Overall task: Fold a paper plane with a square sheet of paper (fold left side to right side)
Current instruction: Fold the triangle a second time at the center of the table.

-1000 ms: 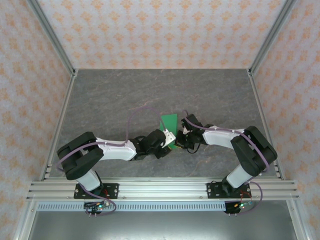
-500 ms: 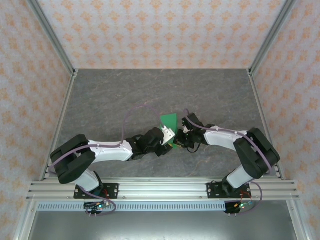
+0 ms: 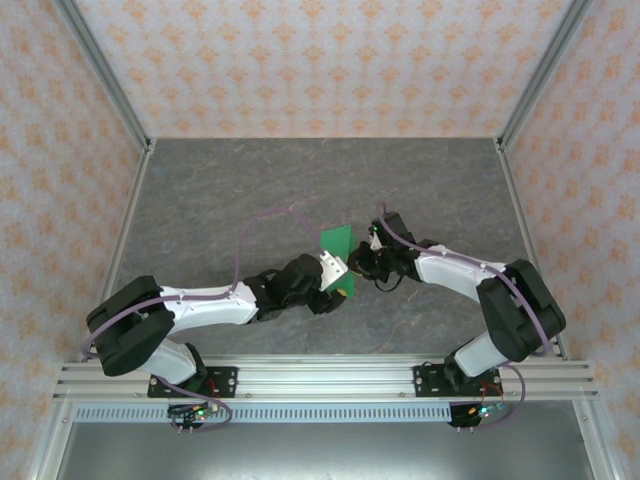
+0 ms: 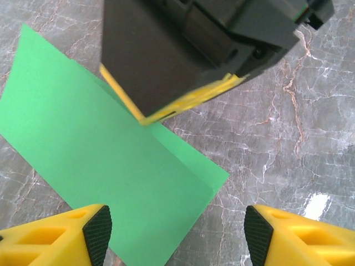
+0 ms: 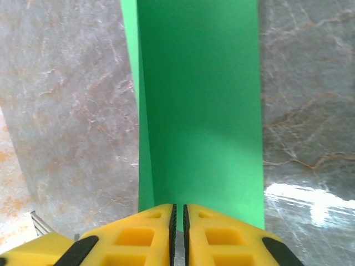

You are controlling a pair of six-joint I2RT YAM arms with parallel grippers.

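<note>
The left gripper (image 4: 172,235) is released, its jaws spread wide over the near corner of the paper (image 4: 100,149) without gripping it. Just to its right, the right gripper (image 5: 178,215) is clenched on the paper's edge. The green sheet, folded double, lies mid-table (image 3: 220,190), reaching farther away.

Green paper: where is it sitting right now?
The green paper lies folded mid-table in the top view, between the two wrists. The right gripper pinches one edge, and the left gripper hovers open above it.
</note>
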